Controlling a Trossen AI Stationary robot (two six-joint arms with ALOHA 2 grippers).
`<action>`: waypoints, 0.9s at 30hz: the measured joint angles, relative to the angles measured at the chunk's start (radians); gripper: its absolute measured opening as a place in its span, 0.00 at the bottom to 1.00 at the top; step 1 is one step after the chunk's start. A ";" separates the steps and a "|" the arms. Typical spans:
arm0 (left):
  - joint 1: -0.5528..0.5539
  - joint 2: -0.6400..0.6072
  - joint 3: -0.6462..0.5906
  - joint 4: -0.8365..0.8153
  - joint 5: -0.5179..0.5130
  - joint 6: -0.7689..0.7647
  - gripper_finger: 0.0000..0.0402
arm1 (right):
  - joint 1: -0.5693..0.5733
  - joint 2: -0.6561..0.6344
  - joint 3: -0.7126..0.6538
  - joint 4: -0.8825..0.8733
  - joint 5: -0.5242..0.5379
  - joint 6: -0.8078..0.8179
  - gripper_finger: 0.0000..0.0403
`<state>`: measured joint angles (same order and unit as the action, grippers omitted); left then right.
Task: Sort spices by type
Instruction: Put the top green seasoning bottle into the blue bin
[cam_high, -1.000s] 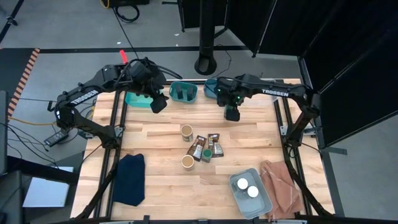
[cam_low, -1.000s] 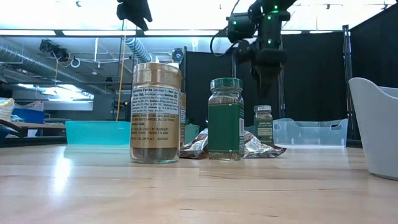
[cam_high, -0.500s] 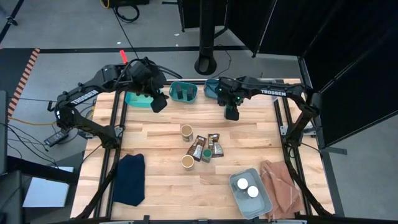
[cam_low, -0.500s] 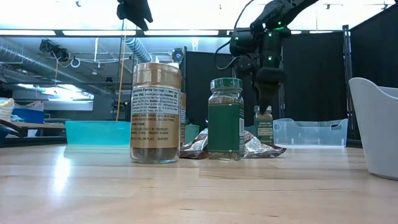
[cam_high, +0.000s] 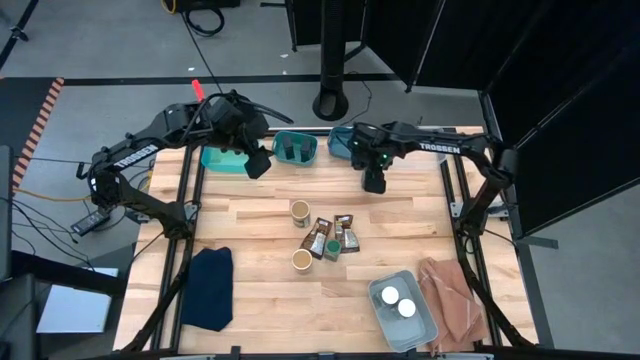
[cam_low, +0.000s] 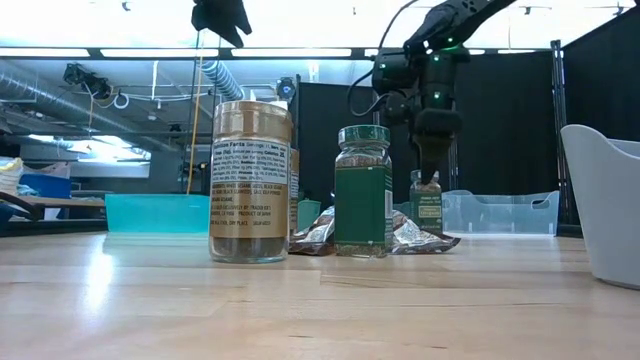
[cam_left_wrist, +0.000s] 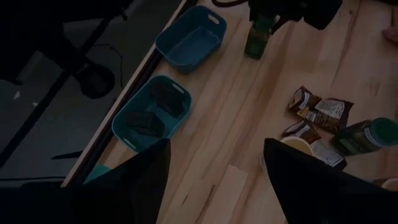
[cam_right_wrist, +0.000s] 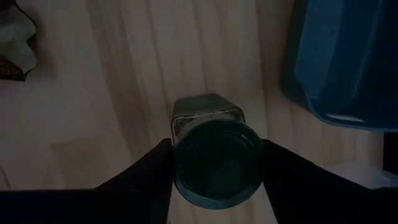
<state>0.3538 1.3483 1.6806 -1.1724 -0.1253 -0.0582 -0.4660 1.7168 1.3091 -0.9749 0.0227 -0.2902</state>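
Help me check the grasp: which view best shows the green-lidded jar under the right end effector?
The right wrist view: the green-lidded jar sits between the right end effector fingers. The low view shows it distant; the left wrist view shows its body; the high view hides it.

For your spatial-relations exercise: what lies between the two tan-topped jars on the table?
Nothing: in the high view, bare wood separates the far jar from the near jar; the packets lie off to one side.
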 joint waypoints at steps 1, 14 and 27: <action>0.000 0.000 0.000 0.002 0.000 0.000 0.66 | 0.000 0.002 0.010 -0.009 -0.001 0.005 0.52; 0.000 0.000 0.000 0.001 0.000 0.001 0.66 | -0.049 0.002 0.258 -0.022 0.002 0.055 0.52; 0.000 0.000 0.000 0.000 0.001 -0.005 0.66 | -0.123 0.253 0.549 -0.023 0.056 0.103 0.52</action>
<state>0.3537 1.3483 1.6806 -1.1725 -0.1245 -0.0633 -0.5890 1.9697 1.8580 -0.9976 0.0788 -0.1867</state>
